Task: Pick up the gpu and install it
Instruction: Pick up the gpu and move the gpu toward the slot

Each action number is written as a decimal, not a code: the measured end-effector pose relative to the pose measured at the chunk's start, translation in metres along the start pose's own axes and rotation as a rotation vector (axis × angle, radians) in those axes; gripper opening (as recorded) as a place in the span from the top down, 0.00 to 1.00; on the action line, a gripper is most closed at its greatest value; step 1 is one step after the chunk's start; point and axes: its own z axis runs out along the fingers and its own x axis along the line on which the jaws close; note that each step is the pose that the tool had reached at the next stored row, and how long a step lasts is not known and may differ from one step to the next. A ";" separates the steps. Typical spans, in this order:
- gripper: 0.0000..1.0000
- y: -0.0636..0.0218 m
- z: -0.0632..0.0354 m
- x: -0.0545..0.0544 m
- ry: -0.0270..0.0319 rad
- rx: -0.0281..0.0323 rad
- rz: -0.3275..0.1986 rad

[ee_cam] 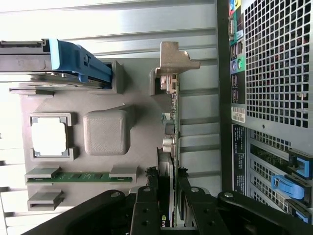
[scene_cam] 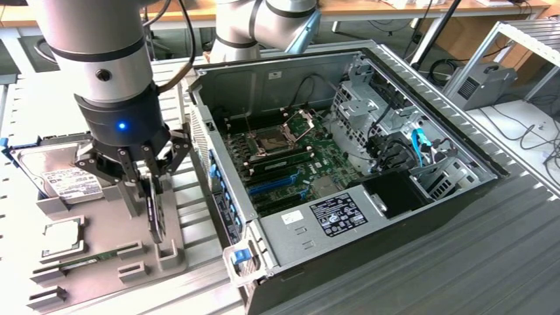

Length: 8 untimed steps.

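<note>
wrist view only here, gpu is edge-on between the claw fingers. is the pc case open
Observer: Yes, the computer case lies open side up, its motherboard exposed.
Operator: blue slots free
Observer: The blue slots look empty of cards.
Operator: how high is the card
Observer: The claw holds the gpu by its upper part; its lower end is down at the grey holder, touching or not I cannot tell.
</note>
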 end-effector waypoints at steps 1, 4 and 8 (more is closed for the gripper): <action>0.74 0.0000 -0.0003 0.000 0.0000 0.0000 0.000; 0.74 -0.0001 -0.0014 0.000 0.0000 0.0000 0.000; 0.74 -0.0002 -0.0030 0.000 0.0000 0.0001 0.000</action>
